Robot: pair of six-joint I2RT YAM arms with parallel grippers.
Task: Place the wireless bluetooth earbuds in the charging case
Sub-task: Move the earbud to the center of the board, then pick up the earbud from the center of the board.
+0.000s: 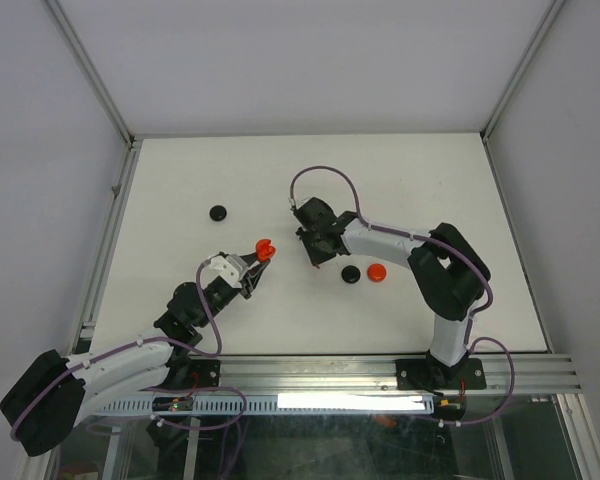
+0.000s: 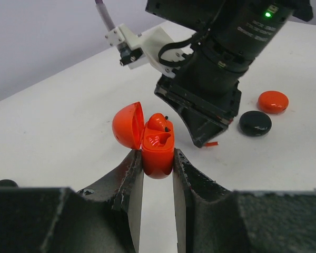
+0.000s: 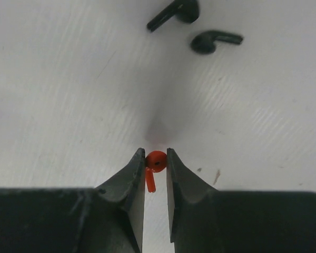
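Note:
My left gripper (image 2: 158, 156) is shut on the body of an open red charging case (image 2: 158, 150), which also shows in the top view (image 1: 263, 248). Its lid (image 2: 127, 125) is swung to the left. One red earbud (image 2: 158, 122) sits in the case. My right gripper (image 3: 156, 158) is shut on the head of the other red earbud (image 3: 156, 161), just above the white table. In the top view the right gripper (image 1: 318, 256) is a little right of the case. Two black earbuds (image 3: 174, 13) (image 3: 216, 41) lie on the table ahead of the right gripper.
A black round disc (image 1: 351, 273) and a red round disc (image 1: 376, 272) lie just right of the right gripper. Another black disc (image 1: 218, 213) lies at the far left. The right arm's wrist (image 2: 210, 89) hangs close beyond the case. Walls ring the table.

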